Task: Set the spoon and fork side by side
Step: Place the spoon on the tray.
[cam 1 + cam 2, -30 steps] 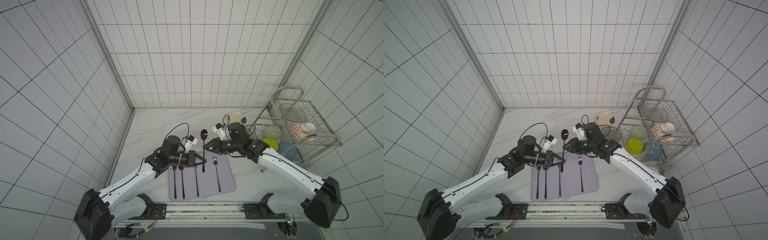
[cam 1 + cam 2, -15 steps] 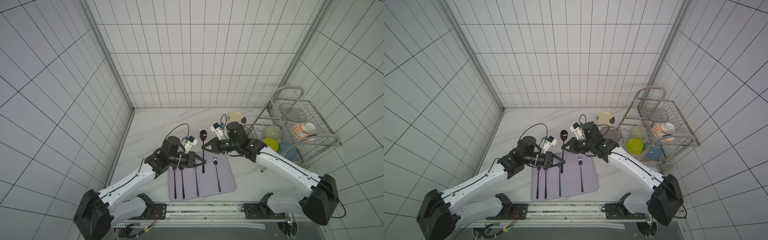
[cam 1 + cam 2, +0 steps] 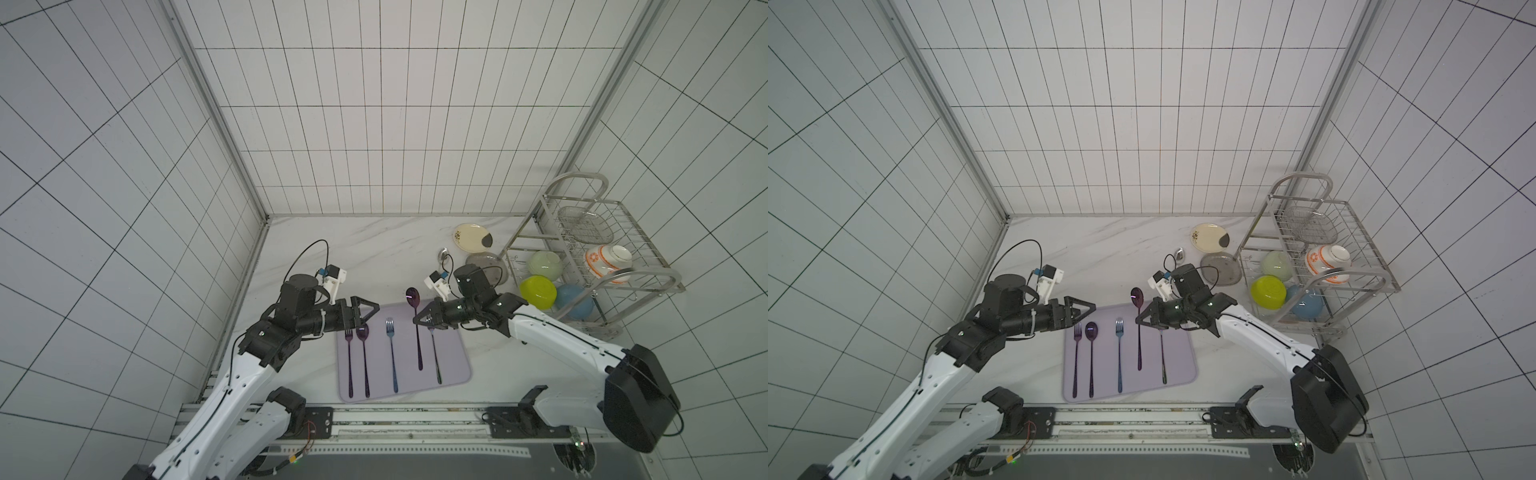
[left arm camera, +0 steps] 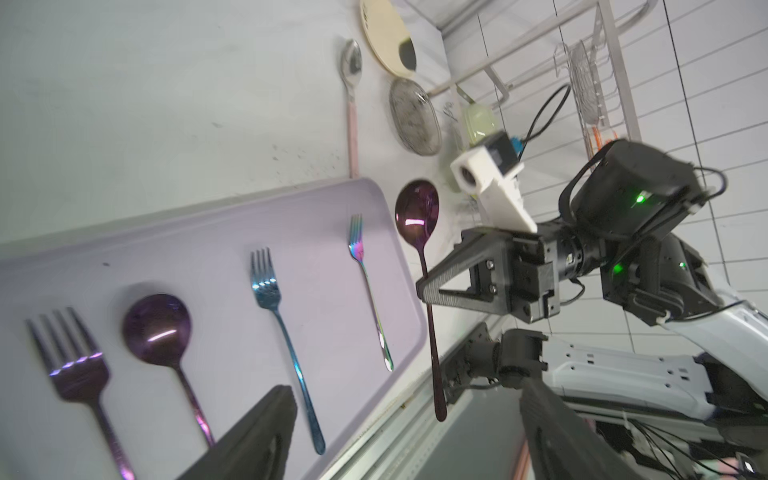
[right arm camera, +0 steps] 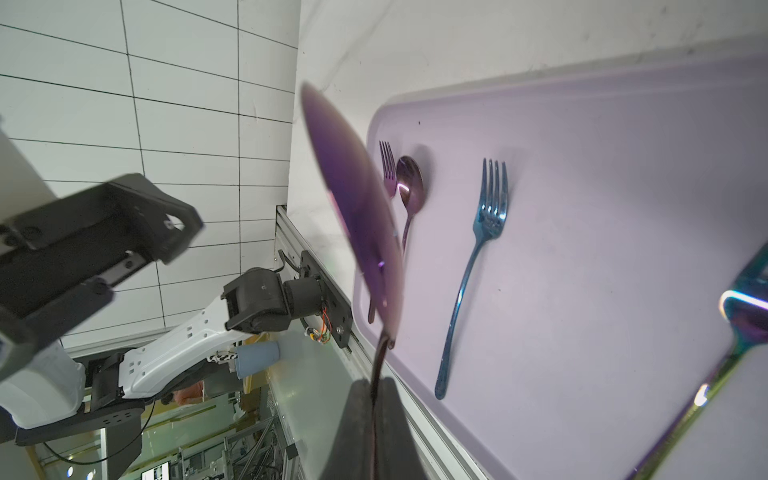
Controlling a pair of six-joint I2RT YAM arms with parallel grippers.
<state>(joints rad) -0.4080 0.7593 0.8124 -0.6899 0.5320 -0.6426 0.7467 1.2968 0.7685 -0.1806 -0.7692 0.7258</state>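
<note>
Spoon point(image 3: 417, 328), purple and long-handled, is hanging above the mat point(image 3: 451, 361), pinched at its neck by the right gripper point(image 3: 420, 321), whose fingers point(image 5: 365, 419) are clamping tight on the handle just below the bowl. It is floating between a blue fork point(image 3: 391, 353) and a rainbow fork point(image 3: 434, 353), both lying flat on the mat. Farther toward the robot's left, a purple fork point(image 3: 349, 357) and a second purple spoon point(image 3: 364, 353) are already lying paired, nearly touching. The left gripper point(image 3: 365, 312) is hovering high above that pair with its fingers point(image 4: 257, 436) spread wide and holding nothing. The mat is lying on the marble worktop point(image 3: 353, 249), with a dish rack point(image 3: 582, 257) well apart on the right.

Judging from this, the step in hand is laying the spoon down. Doing it well is likely meaning keeping the handle parallel to the chosen fork, lowering until the metal is resting on the mat, and only then letting go, so the spoon is not rolling or bumping its neighbour.
</note>
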